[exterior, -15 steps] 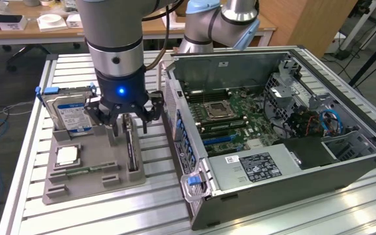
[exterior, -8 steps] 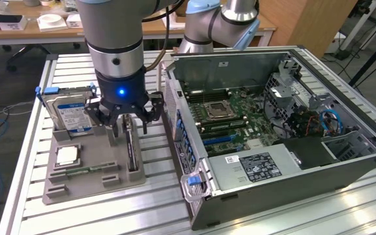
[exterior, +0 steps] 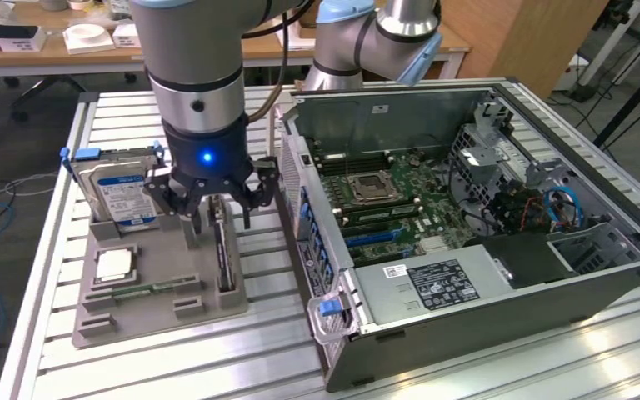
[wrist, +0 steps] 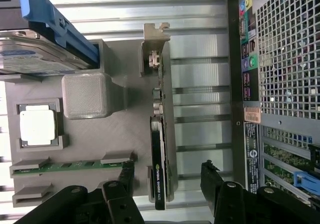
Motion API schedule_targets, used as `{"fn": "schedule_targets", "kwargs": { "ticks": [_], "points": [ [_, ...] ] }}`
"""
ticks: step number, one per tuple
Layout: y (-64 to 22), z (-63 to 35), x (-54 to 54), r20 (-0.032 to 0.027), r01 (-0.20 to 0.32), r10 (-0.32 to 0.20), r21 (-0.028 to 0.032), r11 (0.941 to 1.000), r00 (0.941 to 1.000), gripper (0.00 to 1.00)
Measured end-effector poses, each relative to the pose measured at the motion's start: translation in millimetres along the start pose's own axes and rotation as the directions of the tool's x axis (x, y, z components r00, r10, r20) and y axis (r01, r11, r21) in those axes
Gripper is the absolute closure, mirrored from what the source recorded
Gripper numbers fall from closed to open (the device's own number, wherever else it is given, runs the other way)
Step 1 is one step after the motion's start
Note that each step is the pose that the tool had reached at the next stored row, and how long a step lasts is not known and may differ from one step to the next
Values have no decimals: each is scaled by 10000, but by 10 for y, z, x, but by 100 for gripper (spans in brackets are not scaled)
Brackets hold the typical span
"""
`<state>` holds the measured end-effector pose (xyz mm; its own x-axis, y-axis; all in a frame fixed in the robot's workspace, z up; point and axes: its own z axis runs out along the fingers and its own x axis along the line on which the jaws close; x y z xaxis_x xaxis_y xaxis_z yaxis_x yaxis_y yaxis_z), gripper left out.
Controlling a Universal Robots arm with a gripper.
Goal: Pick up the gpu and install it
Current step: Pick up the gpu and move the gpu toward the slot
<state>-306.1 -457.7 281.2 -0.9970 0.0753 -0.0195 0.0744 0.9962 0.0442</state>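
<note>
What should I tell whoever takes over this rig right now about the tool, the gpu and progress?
Tool: open, holding nothing, poised over the gpu with a finger on each side.
Gpu: on edge in its slot in the gray tray, beside the open computer case.
Done: tool lined up over the card.
Left: the pick-up and the install.
</note>
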Motion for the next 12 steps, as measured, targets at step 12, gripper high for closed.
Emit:
{"fn": "schedule_targets", "kwargs": {
  "ticks": [12],
  "points": [
    [-2,49,1,0,0,0,1,10000,10000,35]
  ]
}}
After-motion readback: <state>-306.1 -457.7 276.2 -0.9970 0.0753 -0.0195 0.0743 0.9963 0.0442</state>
